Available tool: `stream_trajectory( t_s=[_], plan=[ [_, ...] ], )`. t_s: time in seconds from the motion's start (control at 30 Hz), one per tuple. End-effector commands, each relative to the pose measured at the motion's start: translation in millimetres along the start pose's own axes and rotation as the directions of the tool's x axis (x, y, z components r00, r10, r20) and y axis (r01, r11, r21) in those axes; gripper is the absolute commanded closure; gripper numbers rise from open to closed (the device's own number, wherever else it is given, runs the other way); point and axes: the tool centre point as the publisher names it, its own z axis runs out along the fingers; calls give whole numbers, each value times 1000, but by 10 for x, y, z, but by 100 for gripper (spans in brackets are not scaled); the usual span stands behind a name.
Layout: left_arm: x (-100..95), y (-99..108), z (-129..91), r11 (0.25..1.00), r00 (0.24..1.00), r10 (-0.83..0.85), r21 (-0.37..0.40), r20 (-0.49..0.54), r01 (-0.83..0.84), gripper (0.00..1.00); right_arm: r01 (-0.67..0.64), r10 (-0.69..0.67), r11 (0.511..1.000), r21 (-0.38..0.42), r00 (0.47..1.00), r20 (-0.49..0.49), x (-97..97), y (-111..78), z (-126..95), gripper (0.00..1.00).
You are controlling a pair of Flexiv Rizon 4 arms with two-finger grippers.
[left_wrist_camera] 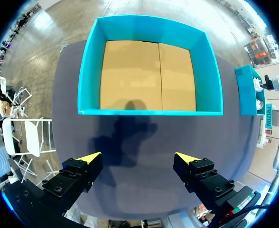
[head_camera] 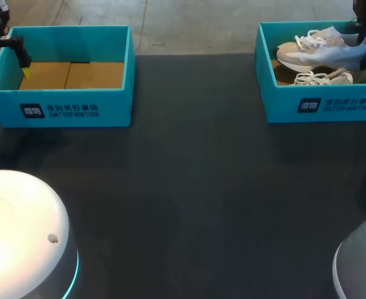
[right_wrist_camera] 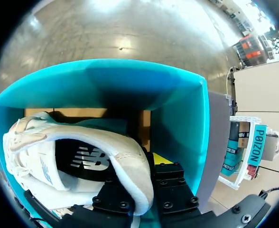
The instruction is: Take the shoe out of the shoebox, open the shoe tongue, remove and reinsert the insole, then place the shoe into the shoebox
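A white shoe [head_camera: 323, 50] with a beige toe sits tilted in the right teal shoebox [head_camera: 323, 106], its heel raised. My right gripper [head_camera: 364, 34] is at that heel. In the right wrist view the shoe [right_wrist_camera: 82, 156] has its heel rim clamped in the right gripper [right_wrist_camera: 142, 166]; one yellow fingertip [right_wrist_camera: 161, 158] shows inside the box and the other is hidden behind the heel. A second white shoe [head_camera: 329, 78] lies lower in the same box. My left gripper [left_wrist_camera: 138, 159] hangs open and holds nothing, short of the near wall of the left teal shoebox [left_wrist_camera: 149, 113].
The left shoebox [head_camera: 65, 106] holds only its brown cardboard floor [head_camera: 74, 75]. Dark table surface [head_camera: 195, 187] spans between and in front of the two boxes. My two arm bases [head_camera: 21, 237] sit at the near corners.
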Motion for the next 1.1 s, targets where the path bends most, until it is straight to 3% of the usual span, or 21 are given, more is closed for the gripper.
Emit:
stream_trajectory(
  t_s=[0.03,1.1],
  plan=[
    [-2,4,-4,1000,1000,0,0,2,0,0,-2,2,997,84,1000,-4,-11,108,53,100],
    [-2,4,-4,1000,1000,0,0,2,0,0,11,-5,994,112,999,-53,162,93,236,100]
  ],
)
